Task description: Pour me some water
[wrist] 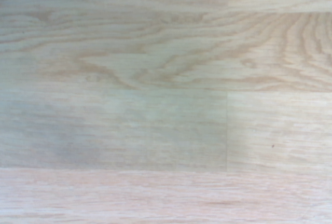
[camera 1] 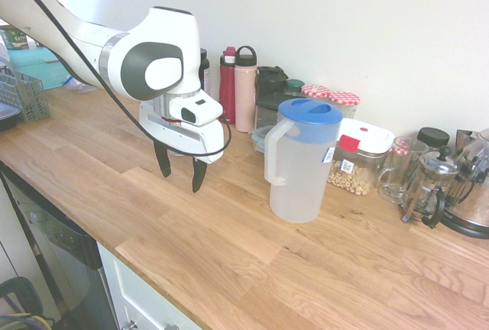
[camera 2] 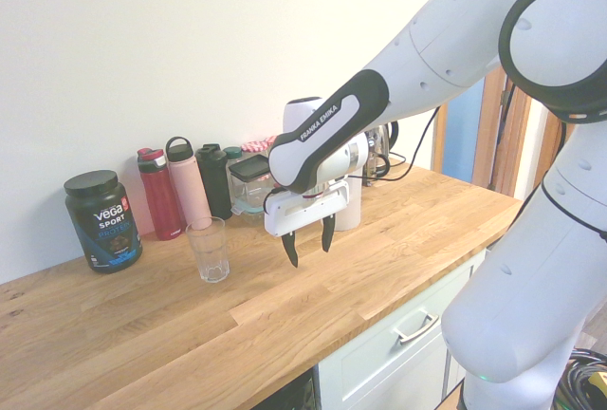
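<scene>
- We see the claw [camera 1: 182,183] released and empty above the wooden table [camera 1: 206,257], fingers spread, pointing down.
- Target: the tall translucent plastic pitcher with a blue lid [camera 1: 298,185], upright on the table, right of the claw. Its long axis is vertical.
- Its pale loop handle [camera 1: 273,154] faces left, towards the claw; we judge the next move is rightward, to grip it.
- The second exterior view shows the clear empty drinking glass [camera 2: 210,253] upright, left of the claw; the arm there hides most of the pitcher.
- Water level: we cannot tell.
</scene>
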Motion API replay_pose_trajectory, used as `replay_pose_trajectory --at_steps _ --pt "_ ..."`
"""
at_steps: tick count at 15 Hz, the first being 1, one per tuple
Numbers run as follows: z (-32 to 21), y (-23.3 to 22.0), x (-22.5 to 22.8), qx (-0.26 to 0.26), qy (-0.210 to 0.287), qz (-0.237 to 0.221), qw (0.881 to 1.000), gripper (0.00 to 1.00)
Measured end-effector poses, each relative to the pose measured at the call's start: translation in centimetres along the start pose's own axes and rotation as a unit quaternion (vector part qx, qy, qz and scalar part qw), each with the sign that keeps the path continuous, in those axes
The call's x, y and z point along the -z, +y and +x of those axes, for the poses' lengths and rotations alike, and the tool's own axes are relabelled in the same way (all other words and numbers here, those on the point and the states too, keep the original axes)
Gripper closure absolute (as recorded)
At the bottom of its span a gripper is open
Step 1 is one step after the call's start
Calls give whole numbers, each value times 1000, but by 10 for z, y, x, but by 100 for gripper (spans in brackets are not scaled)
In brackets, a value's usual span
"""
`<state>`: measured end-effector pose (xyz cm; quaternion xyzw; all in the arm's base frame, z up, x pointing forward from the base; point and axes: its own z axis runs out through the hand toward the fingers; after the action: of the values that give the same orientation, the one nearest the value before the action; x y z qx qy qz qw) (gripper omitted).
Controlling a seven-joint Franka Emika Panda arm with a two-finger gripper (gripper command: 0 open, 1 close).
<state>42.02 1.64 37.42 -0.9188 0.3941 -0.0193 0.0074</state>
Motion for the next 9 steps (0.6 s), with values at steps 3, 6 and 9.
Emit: replay_pose_trajectory --at_steps 3,6,9 --pt "1 0 6 -6 7 7 1000 0" --pt "-2 2 43 -17 25 12 999 0" --pt "-1 6 115 -25 51 24 998 0"
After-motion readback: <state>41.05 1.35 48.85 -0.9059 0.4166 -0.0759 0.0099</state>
